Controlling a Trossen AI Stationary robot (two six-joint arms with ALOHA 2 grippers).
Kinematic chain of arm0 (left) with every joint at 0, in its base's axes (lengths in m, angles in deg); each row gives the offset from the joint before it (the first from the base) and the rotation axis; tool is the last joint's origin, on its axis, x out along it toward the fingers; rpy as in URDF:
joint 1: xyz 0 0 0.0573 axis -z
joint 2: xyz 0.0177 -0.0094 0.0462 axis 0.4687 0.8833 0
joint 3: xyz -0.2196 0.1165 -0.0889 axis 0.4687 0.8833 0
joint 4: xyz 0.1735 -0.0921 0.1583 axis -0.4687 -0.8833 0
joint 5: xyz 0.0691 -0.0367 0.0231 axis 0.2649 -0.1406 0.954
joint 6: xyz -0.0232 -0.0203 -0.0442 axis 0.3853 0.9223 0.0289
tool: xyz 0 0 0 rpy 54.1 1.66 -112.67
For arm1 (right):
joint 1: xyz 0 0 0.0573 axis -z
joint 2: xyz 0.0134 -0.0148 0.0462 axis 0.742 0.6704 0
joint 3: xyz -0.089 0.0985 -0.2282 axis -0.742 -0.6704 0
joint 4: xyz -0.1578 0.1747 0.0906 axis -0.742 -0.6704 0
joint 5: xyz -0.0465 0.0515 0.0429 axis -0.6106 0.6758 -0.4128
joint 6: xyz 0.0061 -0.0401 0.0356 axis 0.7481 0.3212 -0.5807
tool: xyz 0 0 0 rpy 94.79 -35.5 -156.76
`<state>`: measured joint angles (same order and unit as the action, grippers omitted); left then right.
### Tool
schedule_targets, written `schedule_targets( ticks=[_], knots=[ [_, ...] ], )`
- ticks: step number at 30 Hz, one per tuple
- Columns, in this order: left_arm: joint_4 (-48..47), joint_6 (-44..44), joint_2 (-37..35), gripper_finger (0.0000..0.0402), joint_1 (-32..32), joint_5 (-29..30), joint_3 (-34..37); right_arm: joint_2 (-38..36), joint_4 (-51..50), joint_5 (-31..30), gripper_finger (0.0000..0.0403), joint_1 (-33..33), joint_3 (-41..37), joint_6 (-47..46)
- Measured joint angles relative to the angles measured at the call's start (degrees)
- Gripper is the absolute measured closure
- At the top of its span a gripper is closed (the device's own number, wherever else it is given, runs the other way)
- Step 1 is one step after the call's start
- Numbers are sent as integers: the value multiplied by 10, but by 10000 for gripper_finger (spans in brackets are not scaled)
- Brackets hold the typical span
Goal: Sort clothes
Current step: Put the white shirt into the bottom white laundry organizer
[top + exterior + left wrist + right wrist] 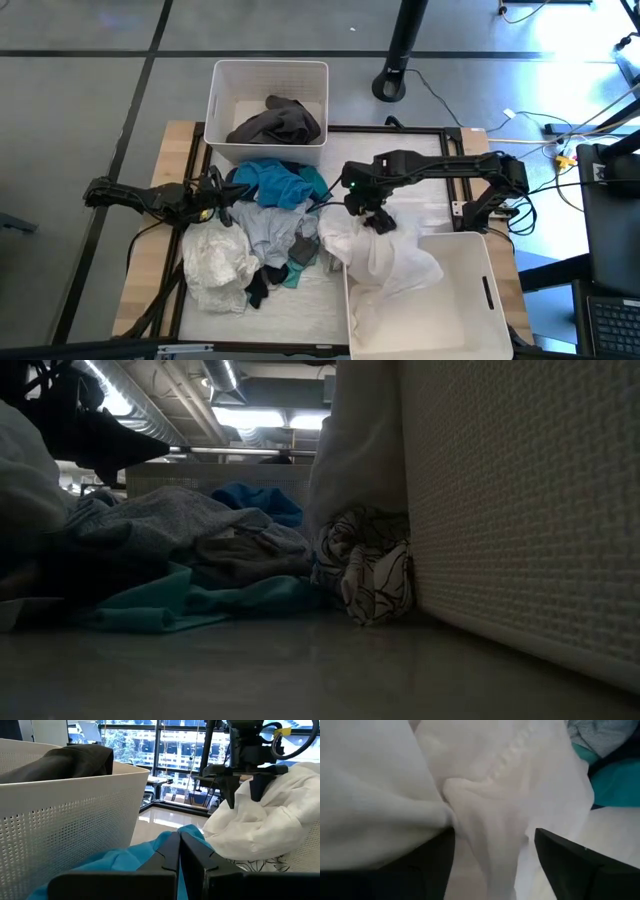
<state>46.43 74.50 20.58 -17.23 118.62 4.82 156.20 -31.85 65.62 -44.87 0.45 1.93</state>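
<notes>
White garment [385, 262] draped over rim of near white bin [470, 300] at table's [170, 150] right front, spilling half inside. Far bin [262, 85] at back edge, holding dark grey garment [278, 122]. Teal-blue garment [275, 182] heaped mid-table, pale grey garment [262, 228] just in front, white patterned garment [215, 262] at left front. Small dark sock [260, 285] and teal sock [300, 262] beside these. Right hand [375, 217] down on white garment, fingers [570, 865] spread apart astride a fold. Left hand [218, 198] raised beside teal-blue garment, fingers [172, 851] pressed together, gripping nothing visible.
</notes>
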Motion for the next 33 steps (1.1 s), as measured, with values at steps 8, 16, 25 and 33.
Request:
schedule_targets(
  ticks=[8, 16, 25, 33],
  knots=[
    [-1, 0, 0, 398, 0, 0, 0, 0, -1, 9, 233, 0, 0, -1],
    [-1, 1, 0, 398, 0, 0, 0, 0, 13, 4, 269, 0, 3, -67],
    [-1, 0, 0, 398, 0, 0, 0, 0, 14, 7, 167, 0, 62, -94],
    [-1, 2, 0, 398, 0, 0, 0, -1, 48, 66, 115, -1, 99, -167]
  ],
)
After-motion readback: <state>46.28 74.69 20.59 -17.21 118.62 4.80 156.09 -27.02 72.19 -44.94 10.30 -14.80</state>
